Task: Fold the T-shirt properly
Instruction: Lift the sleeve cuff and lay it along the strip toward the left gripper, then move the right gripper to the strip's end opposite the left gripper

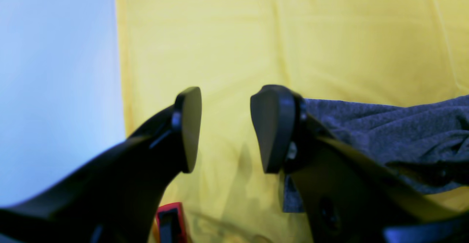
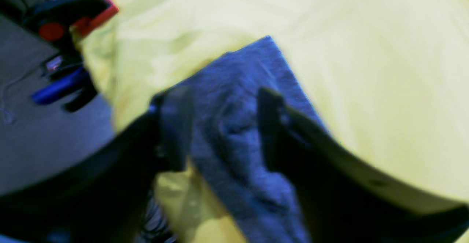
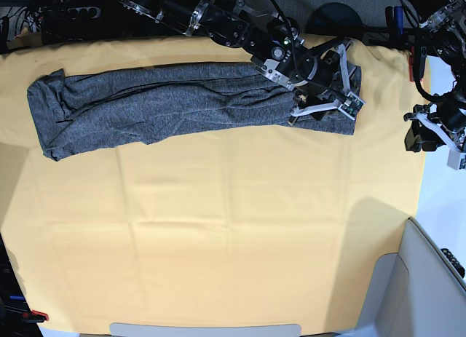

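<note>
Two grippers in play, both with jaws apart and nothing clamped. Shirt (image 3: 182, 104) lies as a long narrow band across the far side of the yellow cloth (image 3: 218, 228) covering the surface, sleeves already tucked in by the look of it.

Right gripper (image 3: 331, 86) sits over the shirt's end; wrist view shows its jaws spread wide, with no cloth between them. That view is blurred, so we can't tell if the fingertips touch the shirt.

Left gripper (image 1: 225, 129) hangs just inside the yellow cloth's edge, jaws moderately wide, empty, shirt hem just beside one finger.

We judge the next fold is lengthwise end-to-end. To do it well:
- grab both corners of one end, all layers at once
- lift low, carry straight along the band
- line up the edges before release
- smooth the bunching below the right gripper first
</note>
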You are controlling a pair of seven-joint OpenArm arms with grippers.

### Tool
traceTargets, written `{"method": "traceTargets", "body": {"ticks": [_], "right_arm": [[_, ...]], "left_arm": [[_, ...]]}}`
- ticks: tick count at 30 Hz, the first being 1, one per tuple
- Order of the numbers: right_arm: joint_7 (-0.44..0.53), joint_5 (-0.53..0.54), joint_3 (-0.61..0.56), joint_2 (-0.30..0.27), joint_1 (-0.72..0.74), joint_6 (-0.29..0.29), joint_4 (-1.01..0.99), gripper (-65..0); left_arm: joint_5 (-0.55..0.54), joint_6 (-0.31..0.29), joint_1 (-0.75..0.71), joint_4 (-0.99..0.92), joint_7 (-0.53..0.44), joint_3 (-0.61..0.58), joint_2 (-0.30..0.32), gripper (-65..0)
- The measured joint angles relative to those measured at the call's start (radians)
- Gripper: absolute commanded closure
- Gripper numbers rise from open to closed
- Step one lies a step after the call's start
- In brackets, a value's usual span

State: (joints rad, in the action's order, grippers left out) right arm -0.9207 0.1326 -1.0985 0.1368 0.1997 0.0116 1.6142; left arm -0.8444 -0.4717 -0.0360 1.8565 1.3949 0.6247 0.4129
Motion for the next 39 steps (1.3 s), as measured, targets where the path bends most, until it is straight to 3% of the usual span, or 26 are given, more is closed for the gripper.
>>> {"method": "traceTargets", "body": {"ticks": [2,7,11,15,19,21,24,27,30,35,39], "right_arm": [[-0.001,0.001,-0.003,0.000,0.000,-0.008,0.002,-42.2],[-0.004,-0.005,0.016,-0.008,0.041,0.005,0.061,-42.4],[0.009,0.001,0.182,-0.013,0.043,0.000,0.138,-42.4],[0.002,-0.020,0.418,-0.054,0.004,0.124,0.179,-42.4],[-0.005,-0.004,0.503,-0.107,-0.008,0.247,0.183,-42.4],[0.001,-0.003,0.539,-0.115,-0.016,0.317,0.184,-42.4],[0.004,0.001,0.612,-0.148,-0.056,0.375,0.185,-42.4],[-0.003,-0.003,0.705,-0.190,-0.121,0.386,0.212,-42.5],[0.000,-0.005,0.801,-0.193,-0.182,0.385,0.274,-42.5],[0.004,0.008,0.976,-0.183,-0.277,0.374,0.304,-42.7],[0.004,-0.008,1.116,-0.188,-0.345,0.383,0.319,-42.7]], "left_arm": [[0.000,0.000,0.000,0.000,0.000,-0.001,0.000,-24.0],[-0.002,0.000,-0.012,-0.003,0.009,-0.006,0.030,-24.3],[-0.003,-0.003,-0.053,-0.052,0.014,-0.006,0.068,-25.5],[-0.007,-0.024,-0.084,-0.076,0.014,-0.007,0.084,-28.4],[-0.008,-0.165,-0.114,-0.076,0.017,-0.008,0.081,-28.6],[-0.020,-0.194,-0.125,-0.076,0.018,-0.011,0.078,-28.6],[-0.079,-0.201,-0.138,-0.076,0.019,-0.098,0.092,-28.4],[-0.125,-0.203,-0.142,-0.075,0.010,-0.192,0.077,-28.5],[-0.119,-0.203,-0.153,-0.075,0.015,-0.266,0.080,-28.5],[-0.118,-0.203,-0.145,-0.137,0.007,-0.291,0.067,-28.9],[-0.106,-0.203,-0.110,-0.225,0.016,-0.293,0.065,-35.2]]}}
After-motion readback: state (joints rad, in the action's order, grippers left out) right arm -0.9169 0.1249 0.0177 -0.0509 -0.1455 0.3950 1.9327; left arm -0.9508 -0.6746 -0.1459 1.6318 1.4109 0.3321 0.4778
